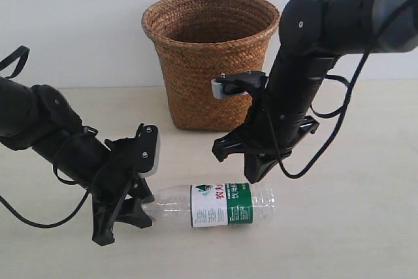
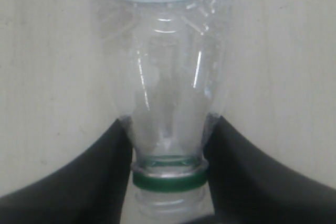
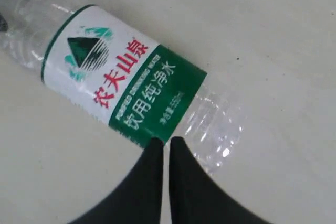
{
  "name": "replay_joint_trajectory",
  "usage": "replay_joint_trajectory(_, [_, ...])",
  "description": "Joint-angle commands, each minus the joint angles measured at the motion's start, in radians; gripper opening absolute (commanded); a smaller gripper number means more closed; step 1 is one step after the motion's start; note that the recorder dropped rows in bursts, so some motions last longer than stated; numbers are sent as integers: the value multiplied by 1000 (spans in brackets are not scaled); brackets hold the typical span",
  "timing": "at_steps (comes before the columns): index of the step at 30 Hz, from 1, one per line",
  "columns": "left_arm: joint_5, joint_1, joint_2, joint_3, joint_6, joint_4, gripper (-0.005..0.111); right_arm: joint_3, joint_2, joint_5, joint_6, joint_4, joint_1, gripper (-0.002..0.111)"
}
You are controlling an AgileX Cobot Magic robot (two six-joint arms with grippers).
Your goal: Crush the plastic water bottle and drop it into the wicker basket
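- White wall (image 1: pixel 78 17) stands behind a pale beige table (image 1: pixel 353 233), which carries everything in the scene.
- At the back of the table, against the wall, the wicker basket (image 1: pixel 209 93) stands upright, its round mouth open upward.
- Well in front of the basket, the plastic water bottle (image 1: pixel 212 206) lies on its side on the table. Its neck points to the left of the exterior view and its base to the right.
- Its body looks full and round, with the ribs intact.
- A white-and-green label (image 3: pixel 123 85) with red characters wraps the bottle's middle.
- Low over the table, the left gripper (image 1: pixel 138 208) reaches in at the neck end.
- In the left wrist view its two black fingers (image 2: pixel 105 171) pinch the neck from both sides, touching it at the green ring (image 2: pixel 168 179).
- Between the basket and the bottle, the right gripper (image 1: pixel 256 176) hangs tips-down just above the bottle's base half.
- In the right wrist view its fingers (image 3: pixel 184 182) are pressed almost together, with only a thin slit between them, and hold nothing.
- Their tips sit over the green edge of the label. I cannot tell whether they touch the plastic.
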Motion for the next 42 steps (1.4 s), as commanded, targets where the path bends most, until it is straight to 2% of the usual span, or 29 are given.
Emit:
replay_joint_trajectory(1, [-21,-6,-6,4,-9,3,4,-9,72,-36,14,-8,11,0])
replay_joint_trajectory(6, [-37,-6,-6,4,-9,3,4,-9,208,-33,17,-15,61,0])
replay_joint_trajectory(20, [-35,-6,-6,4,-9,1,4,-9,399,110,62,31,63,0])
replay_joint_trajectory(30, [-35,-6,-6,4,-16,1,4,-9,191,-90,78,41,61,0])
replay_joint_trajectory(34, [-35,-6,-6,4,-16,1,4,-9,115,-122,78,65,61,0])
replay_joint_trajectory(42, [-33,-6,-6,4,-16,1,4,-9,104,-143,55,94,72,0])
